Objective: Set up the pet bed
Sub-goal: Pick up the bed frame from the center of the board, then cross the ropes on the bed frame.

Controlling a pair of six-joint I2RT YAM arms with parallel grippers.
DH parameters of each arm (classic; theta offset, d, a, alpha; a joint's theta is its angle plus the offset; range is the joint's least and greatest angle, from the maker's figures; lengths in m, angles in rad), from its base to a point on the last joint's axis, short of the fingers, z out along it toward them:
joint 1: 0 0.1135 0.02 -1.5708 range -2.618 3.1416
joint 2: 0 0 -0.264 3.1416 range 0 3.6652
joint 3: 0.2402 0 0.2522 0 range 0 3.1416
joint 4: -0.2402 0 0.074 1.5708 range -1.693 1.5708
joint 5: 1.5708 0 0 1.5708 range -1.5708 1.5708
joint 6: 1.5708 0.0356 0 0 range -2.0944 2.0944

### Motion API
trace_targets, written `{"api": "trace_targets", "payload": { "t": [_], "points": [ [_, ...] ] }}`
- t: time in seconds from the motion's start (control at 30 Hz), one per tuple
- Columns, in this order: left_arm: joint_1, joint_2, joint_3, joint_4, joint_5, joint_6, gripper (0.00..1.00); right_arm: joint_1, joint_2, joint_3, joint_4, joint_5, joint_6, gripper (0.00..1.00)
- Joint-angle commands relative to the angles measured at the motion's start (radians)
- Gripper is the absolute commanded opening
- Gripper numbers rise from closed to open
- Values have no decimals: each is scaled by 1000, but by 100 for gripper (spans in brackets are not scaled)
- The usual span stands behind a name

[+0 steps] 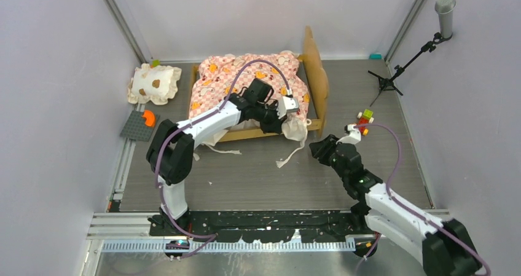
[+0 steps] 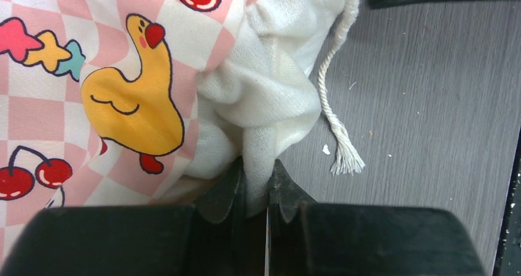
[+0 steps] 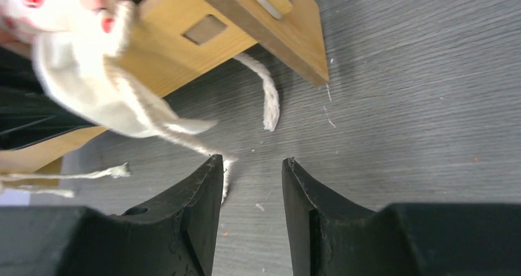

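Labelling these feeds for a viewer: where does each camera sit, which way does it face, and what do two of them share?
Top external: above and behind the bases, looking down on table and pet bed; both arms show.
Left wrist: on the left arm, looking along the left end effector, shut on the cream ruffle; fingertips show.
Right wrist: on the right arm, facing the bed's wooden corner; right end effector shows, open.
Shared: both wrist views catch the cream ruffle.
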Motion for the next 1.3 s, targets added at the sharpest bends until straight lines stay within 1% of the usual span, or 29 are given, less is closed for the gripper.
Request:
{"api": "trace_targets", "payload": {
  "t": [0.0, 0.1, 0.23, 0.5, 0.8, 0.83, 0.9, 0.97, 1.0, 1.1, 1.13, 1.17, 1.2, 1.27],
  "points": [
    [16, -127, 87, 78, 33, -64, 0, 7, 207, -26, 409, 53, 4, 46],
    [16, -137, 87, 77, 40, -65, 0, 7, 363, -6, 509, 61, -11, 47],
    [17, -141, 87, 74, 45, -63, 0, 6, 525, -6, 681, 61, -28, 49],
    [17, -147, 85, 69, 58, -62, 0, 7, 756, 0, 901, 124, -39, 53],
    [17, -155, 81, 62, 66, -56, 0, 5, 1066, 1, 1306, 116, -33, 52],
    [17, -156, 81, 63, 67, -55, 0, 5, 1094, 6, 1335, 114, -31, 52],
    [17, -154, 82, 62, 67, -56, 0, 5, 1126, 24, 1340, 115, -25, 50],
    [18, -153, 84, 59, 67, -56, 0, 5, 1137, 23, 1341, 138, -22, 46],
    [17, -152, 84, 59, 67, -54, 0, 6, 1134, 18, 1340, 154, -22, 41],
    [17, -149, 81, 61, 65, -55, 0, 5, 1116, 1, 1341, 183, -36, 21],
    [16, -148, 81, 64, 66, -57, 0, 5, 1110, -2, 1340, 185, -40, 12],
    [17, -148, 79, 66, 68, -59, 0, 4, 1109, -8, 1341, 180, -38, 6],
    [18, -148, 78, 69, 69, -59, 0, 5, 1108, -11, 1340, 171, -34, 1],
    [18, -148, 76, 74, 65, -61, 0, 6, 1101, -25, 1340, 142, -18, 1]
  ]
}}
